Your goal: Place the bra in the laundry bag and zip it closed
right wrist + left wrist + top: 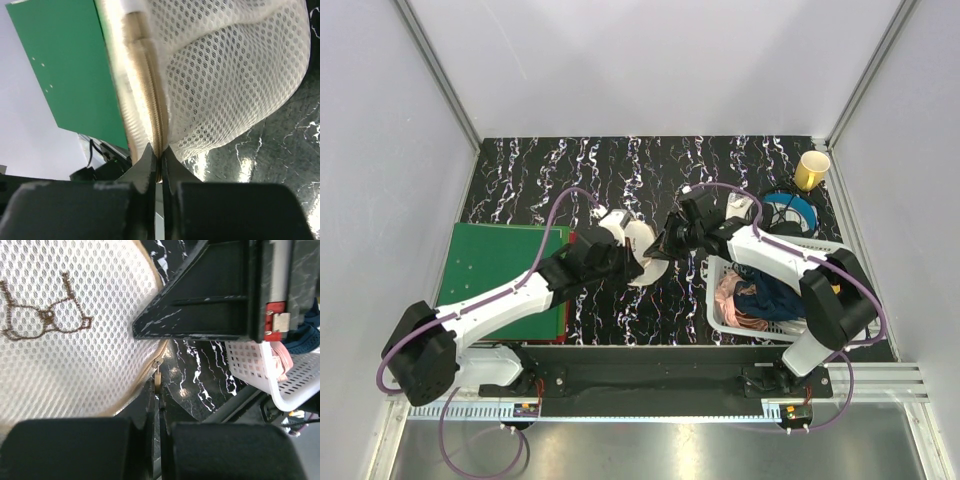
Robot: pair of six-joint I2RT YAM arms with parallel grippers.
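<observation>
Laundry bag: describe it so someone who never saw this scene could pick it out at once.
On the black marbled mat, look at the middle, where the left tool and right tool meet. The laundry bag is the round cream-white mesh pouch pinched between them. Unlike the white lattice basket beside it, it is soft, with a tan zipper and a stitched brown bra outline.

Basket (713, 300) blocks right; beyond seems open.

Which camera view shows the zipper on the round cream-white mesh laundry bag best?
Right wrist: the beige zipper runs close-up down to the right gripper, which pinches it. Left wrist shows the small pull tab pinched by the left gripper and the zipper along the bag's curved edge. Top external shows the laundry bag small, its zipper indiscernible.
</observation>
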